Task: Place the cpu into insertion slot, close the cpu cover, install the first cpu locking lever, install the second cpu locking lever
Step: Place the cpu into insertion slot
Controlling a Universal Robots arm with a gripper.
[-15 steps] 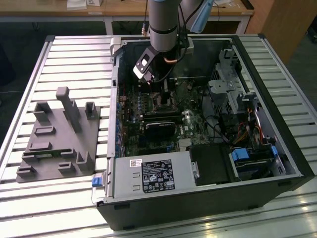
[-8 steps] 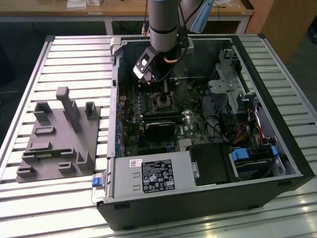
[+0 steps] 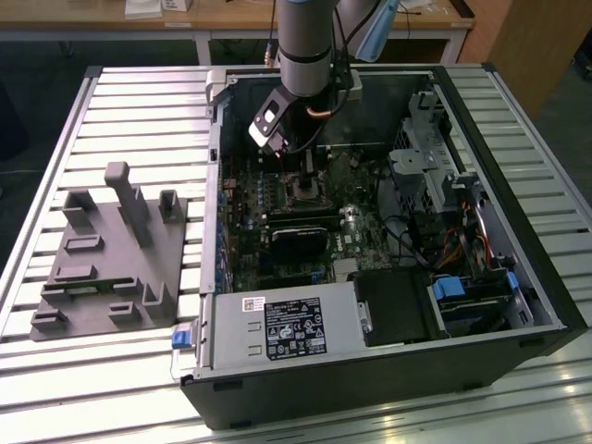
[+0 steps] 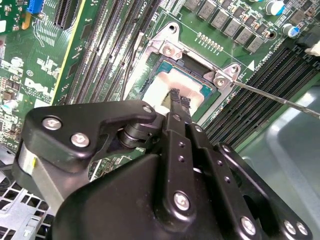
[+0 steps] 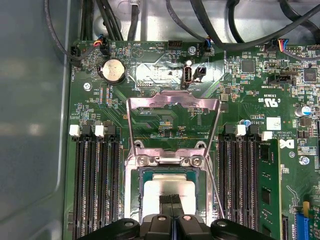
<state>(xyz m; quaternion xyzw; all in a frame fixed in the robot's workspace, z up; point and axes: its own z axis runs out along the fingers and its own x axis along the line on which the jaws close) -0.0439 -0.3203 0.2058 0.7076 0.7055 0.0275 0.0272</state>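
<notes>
Fingertips [image 5: 166, 204], closed together, touch the cpu [image 5: 152, 192] in the insertion slot [image 5: 131, 176]: light, stiff, fragile, probably best held by its edges.

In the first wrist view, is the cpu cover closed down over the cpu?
No, the cpu cover stands flipped open beyond the insertion slot, leaving the cpu's top bare.

The grey cylindrical robot arm [image 3: 305, 32] drops steeply from the top of the exterior view. Its wrist carries a black-and-silver camera block [image 3: 268, 120], tilted toward the exterior view's left. Below it the black two-fingered metal gripper [image 4: 178, 100] points straight down. Its slim ribbed fingertips [image 5: 165, 200] are pressed together, seemingly with no gap between them, and the bolted linkage bars are folded inward.
</notes>
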